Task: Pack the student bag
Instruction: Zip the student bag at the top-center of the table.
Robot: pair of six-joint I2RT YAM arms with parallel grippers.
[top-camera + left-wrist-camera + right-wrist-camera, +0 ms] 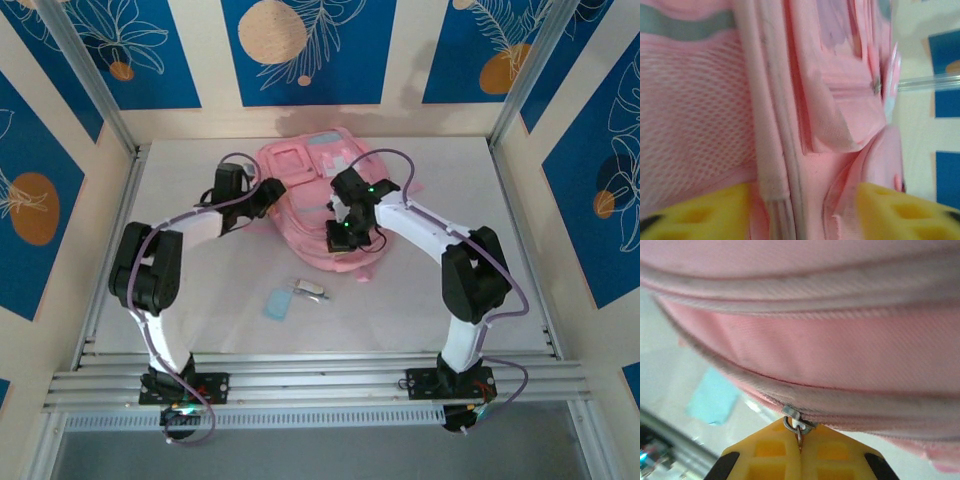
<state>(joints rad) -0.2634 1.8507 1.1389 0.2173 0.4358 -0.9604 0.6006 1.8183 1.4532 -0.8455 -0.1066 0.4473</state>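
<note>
**Overhead and wrist views.** The student bag (300, 165) lies flat at the middle rear of the table (450, 310), between the two arms. The left gripper (800, 215) is at the bag's left side. Its yellow fingers (705, 210) stand apart, open, either side of a piped seam beside a mesh panel, and do not clamp it. The right gripper (800, 452) has its jaws pressed together, pinching the small metal zipper pull (794, 419) at the bag's near edge. A pale blue flat item (277, 305) and a small white object (310, 289) lie on the table in front of the bag.

White arms (462, 345), black joints (470, 280), purple cables (392, 152), yellow fingers (705, 212).
</note>
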